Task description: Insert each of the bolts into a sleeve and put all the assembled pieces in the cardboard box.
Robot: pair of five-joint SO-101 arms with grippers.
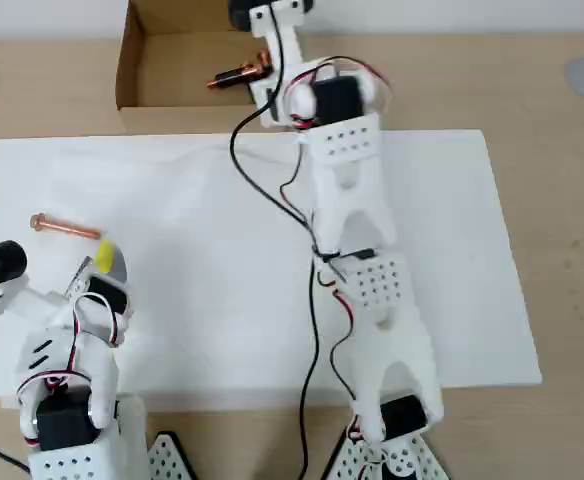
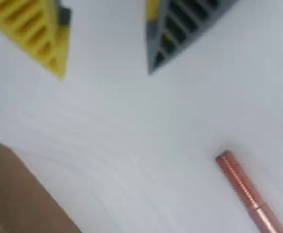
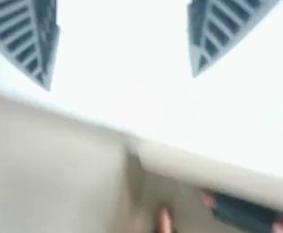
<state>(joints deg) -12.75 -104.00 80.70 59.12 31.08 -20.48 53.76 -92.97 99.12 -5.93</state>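
Box point(image 1: 127, 70) lay directly beneath the right tool point(image 3: 121, 77), whose jaws were spread with nothing between them, poised over the near wall. The left tool point(image 2: 105, 72) was likewise spread and empty. Two assembled pieces point(image 1: 237, 75) lay inside the box, just beyond the right tool. A bare bolt point(image 1: 64, 227) lay just beside the left tool, off to one side of its jaws rather than between them. Closing there would probably have caught nothing, or one jaw would have clipped the round bolt and sent it rolling away. The right tool, if drawn back low, could have snagged the wall and dragged the box.
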